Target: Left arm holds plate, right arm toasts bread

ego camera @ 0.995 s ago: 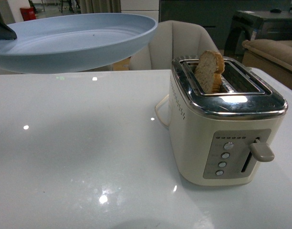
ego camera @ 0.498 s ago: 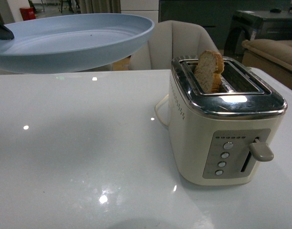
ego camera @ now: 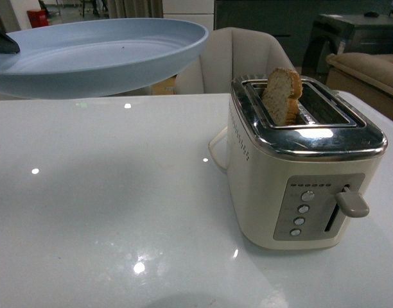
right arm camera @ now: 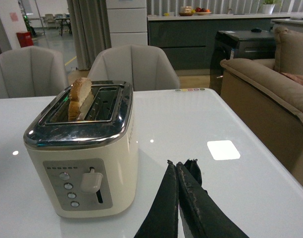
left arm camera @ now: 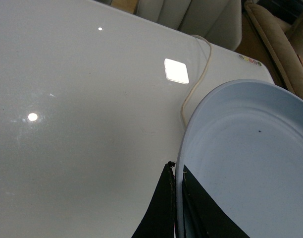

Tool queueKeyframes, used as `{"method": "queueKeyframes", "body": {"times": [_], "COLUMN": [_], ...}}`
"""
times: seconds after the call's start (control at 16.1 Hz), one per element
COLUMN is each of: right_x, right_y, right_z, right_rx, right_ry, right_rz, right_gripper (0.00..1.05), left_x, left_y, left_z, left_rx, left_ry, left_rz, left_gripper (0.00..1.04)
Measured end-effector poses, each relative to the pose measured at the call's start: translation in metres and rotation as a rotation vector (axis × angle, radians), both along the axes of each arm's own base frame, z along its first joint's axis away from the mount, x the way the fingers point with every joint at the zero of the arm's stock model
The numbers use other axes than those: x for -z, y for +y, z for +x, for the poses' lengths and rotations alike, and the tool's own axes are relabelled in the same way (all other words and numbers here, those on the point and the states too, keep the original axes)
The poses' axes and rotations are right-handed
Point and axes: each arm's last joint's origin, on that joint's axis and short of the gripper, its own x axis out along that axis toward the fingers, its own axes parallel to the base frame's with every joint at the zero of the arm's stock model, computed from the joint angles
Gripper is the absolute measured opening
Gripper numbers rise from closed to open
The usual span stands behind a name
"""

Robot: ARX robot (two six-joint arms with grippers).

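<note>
The plate (ego camera: pixel 100 54) has a smooth, matt, pale blue surface, plastic by the look of it. The toaster (ego camera: pixel 261 186) has a cream, softly glossy body under a polished, mirror-bright metal top (ego camera: pixel 325 138). The bench (ego camera: pixel 106 212) is glossy white and throws back lamp glints. The bread (ego camera: pixel 281 95) looks porous and rough. The right arm's fingers (right arm camera: pixel 164 208) are matt black, scuffed along the edges.

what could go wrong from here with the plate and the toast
The left pincer grips the round pale blue plate only at its rim, raised off the white table; it could tilt or slip. The light brown bread slice sticks out of the cream toaster; a clumsy grab might crush it. The right pincer is shut and must open first.
</note>
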Motion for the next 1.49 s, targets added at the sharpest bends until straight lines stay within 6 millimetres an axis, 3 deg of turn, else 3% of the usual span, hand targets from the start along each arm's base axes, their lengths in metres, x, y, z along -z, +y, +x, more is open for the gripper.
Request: {"method": "queueKeyframes", "body": {"times": [0.19,0.5,1.0,1.18,1.37,1.49], "right_x": [0.011,0.010,0.010,0.010,0.010,0.010], "right_y": [0.000,0.000,0.000,0.000,0.000,0.000], "right_z": [0.000,0.000,0.000,0.000,0.000,0.000], "right_rx": [0.001,0.000,0.000,0.000,0.000,0.000], "right_ry": [0.003,-0.006,-0.006,-0.006,-0.006,-0.006], "right_rz": [0.000,-0.002,-0.002,-0.002,-0.002,-0.002], "right_gripper": [0.02,0.03,0.99,0.98,0.98,0.98], "left_x": [0.000,0.000,0.000,0.000,-0.005,-0.006], "left_y": [0.000,0.000,0.000,0.000,0.002,0.004], "left_z": [0.000,0.000,0.000,0.000,0.000,0.001], "left_rx": [-0.001,-0.001,-0.001,-0.001,-0.113,-0.098], "left_ry": [0.000,0.000,0.000,0.000,-0.102,-0.111], "left_rz": [0.000,0.000,0.000,0.000,0.216,0.220], "left_gripper": [0.03,0.03,0.03,0.03,0.03,0.03]}}
